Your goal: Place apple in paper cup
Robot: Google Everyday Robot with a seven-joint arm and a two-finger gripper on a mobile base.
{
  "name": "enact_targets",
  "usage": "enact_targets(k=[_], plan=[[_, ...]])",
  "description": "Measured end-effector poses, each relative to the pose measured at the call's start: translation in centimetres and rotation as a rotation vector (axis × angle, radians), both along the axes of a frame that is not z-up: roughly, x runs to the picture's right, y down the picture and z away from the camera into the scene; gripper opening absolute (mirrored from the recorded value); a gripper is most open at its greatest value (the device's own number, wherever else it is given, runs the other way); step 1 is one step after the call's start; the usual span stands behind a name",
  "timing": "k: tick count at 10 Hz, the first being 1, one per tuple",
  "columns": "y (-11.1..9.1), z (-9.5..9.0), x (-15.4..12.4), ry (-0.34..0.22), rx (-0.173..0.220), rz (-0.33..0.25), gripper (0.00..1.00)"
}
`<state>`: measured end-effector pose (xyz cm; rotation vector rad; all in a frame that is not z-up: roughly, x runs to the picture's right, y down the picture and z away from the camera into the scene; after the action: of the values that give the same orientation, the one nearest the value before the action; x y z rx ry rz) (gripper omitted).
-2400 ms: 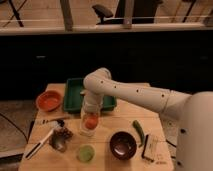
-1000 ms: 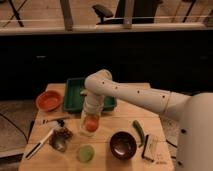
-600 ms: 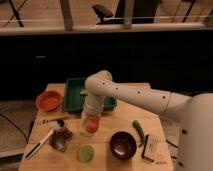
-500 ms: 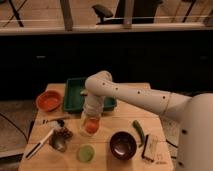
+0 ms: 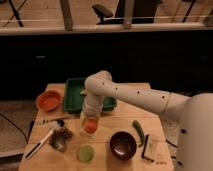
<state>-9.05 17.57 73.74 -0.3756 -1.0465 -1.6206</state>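
The apple (image 5: 90,126) is a small orange-red ball right under the end of my arm, near the middle of the wooden table (image 5: 115,117). The paper cup (image 5: 90,134) shows only as a pale white shape around and just below the apple. I cannot tell whether the apple rests inside the cup or is held at its mouth. My gripper (image 5: 90,120) points down at a slant over the apple and cup, and its white wrist hides the cup's far side.
An orange bowl (image 5: 48,100) is at the left and a green tray (image 5: 74,94) behind the arm. A light green cup (image 5: 85,152), a dark brown bowl (image 5: 123,145), a green vegetable (image 5: 138,131), a metal cup (image 5: 59,141) and a white utensil (image 5: 39,145) lie in front.
The gripper and the apple have moved a little over the table. Nothing else on the table has moved.
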Motion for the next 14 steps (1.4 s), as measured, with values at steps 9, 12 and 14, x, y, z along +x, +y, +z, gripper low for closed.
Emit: enact_targets(k=[9,12,14], plan=[[0.01,-0.07,0.27,-0.003,-0.018,0.026,0.02],[0.13,-0.20,0.59,0.000,-0.029,0.044,0.02],[-0.09,-0.24,0.40,-0.003,-0.034,0.051,0.02]])
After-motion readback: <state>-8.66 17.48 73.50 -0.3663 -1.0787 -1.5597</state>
